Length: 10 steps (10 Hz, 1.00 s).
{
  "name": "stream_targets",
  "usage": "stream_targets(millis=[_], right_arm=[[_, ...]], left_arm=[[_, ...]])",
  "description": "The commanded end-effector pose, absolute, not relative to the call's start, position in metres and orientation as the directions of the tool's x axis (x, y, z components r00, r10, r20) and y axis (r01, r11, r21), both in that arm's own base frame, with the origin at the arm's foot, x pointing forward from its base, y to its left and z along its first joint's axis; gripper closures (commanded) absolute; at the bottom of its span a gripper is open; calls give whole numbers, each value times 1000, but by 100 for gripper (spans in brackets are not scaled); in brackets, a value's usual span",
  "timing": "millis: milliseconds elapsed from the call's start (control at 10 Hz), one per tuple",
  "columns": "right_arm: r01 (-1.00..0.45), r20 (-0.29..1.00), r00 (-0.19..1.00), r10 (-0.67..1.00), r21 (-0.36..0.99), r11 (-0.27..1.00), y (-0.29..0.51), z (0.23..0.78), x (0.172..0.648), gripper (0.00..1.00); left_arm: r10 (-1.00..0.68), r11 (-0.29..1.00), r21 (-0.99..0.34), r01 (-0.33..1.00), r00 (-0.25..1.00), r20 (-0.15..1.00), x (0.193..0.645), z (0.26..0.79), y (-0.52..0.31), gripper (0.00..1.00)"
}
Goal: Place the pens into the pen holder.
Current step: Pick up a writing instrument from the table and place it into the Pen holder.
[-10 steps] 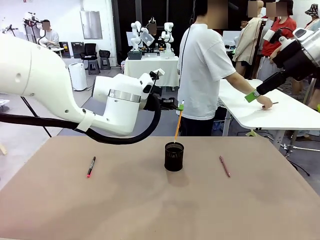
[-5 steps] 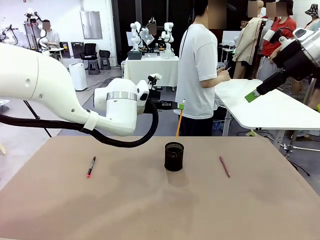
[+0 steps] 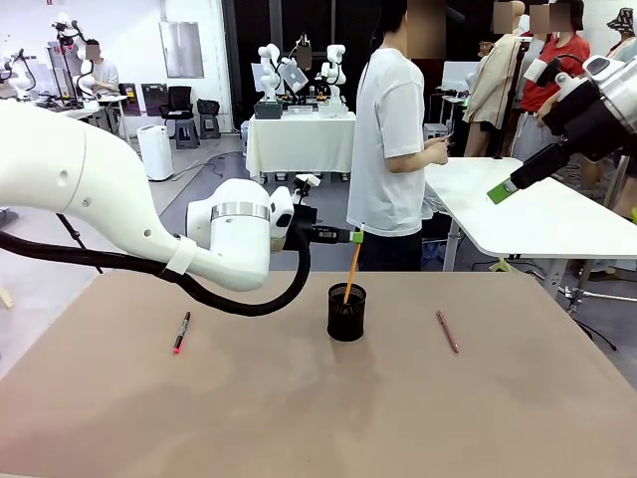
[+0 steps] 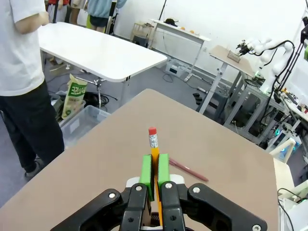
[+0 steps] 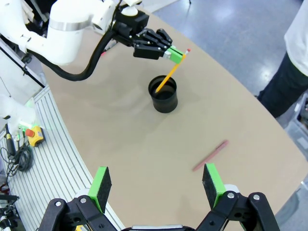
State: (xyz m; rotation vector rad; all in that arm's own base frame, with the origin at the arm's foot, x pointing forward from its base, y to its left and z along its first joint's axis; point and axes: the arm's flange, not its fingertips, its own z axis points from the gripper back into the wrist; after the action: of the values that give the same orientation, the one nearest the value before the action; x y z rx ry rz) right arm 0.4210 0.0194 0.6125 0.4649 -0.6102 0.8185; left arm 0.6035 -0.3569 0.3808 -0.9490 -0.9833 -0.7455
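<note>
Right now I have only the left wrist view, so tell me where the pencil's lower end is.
Observer: The pencil slants down from the left hand, which is shut on it. Its lower end is inside the pen holder.
Operator: Report any pen outside my picture.
Observer: A black marker lies flat on the table, on the robot's left of the holder and apart from it.
Operator: Give me the right hand.
Observer: The right hand is open and empty, raised high above the table.
</note>
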Motion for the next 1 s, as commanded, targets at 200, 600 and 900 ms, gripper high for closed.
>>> stream_targets(millis=[200, 600, 900], right_arm=[[-791, 674, 524, 521, 158, 592, 20, 613, 421, 0], [-791, 674, 524, 521, 158, 592, 20, 613, 421, 0], [-791, 674, 524, 521, 158, 592, 20, 613, 421, 0]], left_arm=[[-74, 384, -300, 873, 353, 933, 598, 364, -349, 72], [-80, 377, -298, 877, 352, 933, 592, 366, -349, 0], [-133, 420, -251, 872, 333, 934, 575, 407, -323, 0]])
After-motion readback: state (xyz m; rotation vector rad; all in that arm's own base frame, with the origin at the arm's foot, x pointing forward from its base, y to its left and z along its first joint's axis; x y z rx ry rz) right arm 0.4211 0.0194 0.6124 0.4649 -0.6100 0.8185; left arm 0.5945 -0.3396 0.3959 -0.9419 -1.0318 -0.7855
